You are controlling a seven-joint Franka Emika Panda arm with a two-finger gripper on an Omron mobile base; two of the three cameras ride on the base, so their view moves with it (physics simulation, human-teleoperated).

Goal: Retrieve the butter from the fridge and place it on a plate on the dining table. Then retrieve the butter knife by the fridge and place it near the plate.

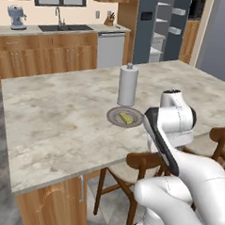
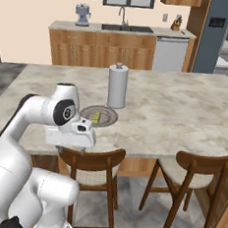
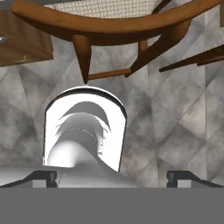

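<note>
Butter [image 1: 126,118] on plate [image 1: 115,118], fridge [image 1: 145,31] interior cropped

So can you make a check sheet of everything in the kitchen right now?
Surface: beige-grey marbled stone dining table, mostly bare.
Job's things: small yellow butter stick lies on the round grey-brown plate; slate-blue fridge stands open; butter knife on the far counter by the fridge.
Clutter: white paper-towel roll upright behind the plate.
Fingers: dark tips wide apart, empty, pointing at the floor.
Cables: nothing seen.
Surroundings: wooden chairs, sink counter.
</note>
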